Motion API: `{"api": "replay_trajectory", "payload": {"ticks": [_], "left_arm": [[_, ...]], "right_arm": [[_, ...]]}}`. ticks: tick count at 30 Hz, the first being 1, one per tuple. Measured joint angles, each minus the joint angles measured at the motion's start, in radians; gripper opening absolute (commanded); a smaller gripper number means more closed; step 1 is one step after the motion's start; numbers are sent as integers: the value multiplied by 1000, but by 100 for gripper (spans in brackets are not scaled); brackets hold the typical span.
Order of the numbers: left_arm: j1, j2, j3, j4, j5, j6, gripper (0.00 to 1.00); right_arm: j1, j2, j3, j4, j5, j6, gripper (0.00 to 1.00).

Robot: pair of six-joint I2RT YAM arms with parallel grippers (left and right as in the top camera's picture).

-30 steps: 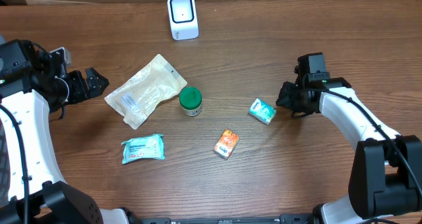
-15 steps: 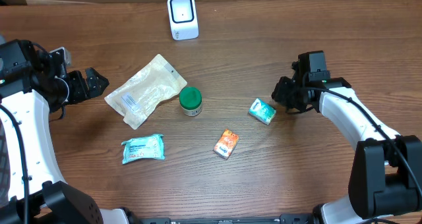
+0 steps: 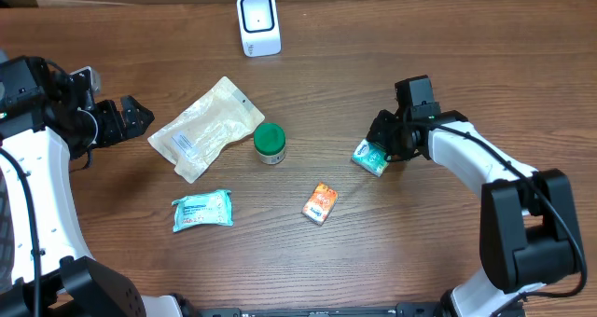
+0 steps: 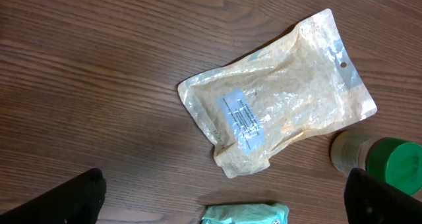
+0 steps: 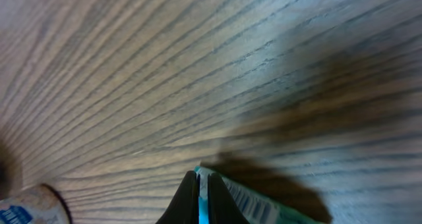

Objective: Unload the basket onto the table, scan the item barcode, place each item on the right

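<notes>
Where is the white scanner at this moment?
In the overhead view, the white scanner stands far back on the table, slightly left of centre, beyond the clear pouch and green-capped bottle.

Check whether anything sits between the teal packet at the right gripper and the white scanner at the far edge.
Nothing visible does. The teal packet, at the right gripper, has only bare table between it and the scanner; the green-capped bottle stands off to the side of that line.
</notes>
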Motion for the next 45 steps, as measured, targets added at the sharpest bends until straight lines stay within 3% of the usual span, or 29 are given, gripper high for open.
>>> {"api": "replay_trajectory", "payload": {"ticks": [9,19,31,36,45], "left_arm": [[0,0,0,0,0,0,100],[0,0,0,0,0,0,100],[0,0,0,0,0,0,100],[0,0,0,0,0,0,100],[0,0,0,0,0,0,100]], "right_arm": [[16,4,1,-33,-124,-55,4],[71,4,5,-283,-213,-222,4],[71,-11,257,-684,38,-274,4],[69,-52,288,-702,86,-273,14],[-43,-55,287,-594,107,-304,9]]}}
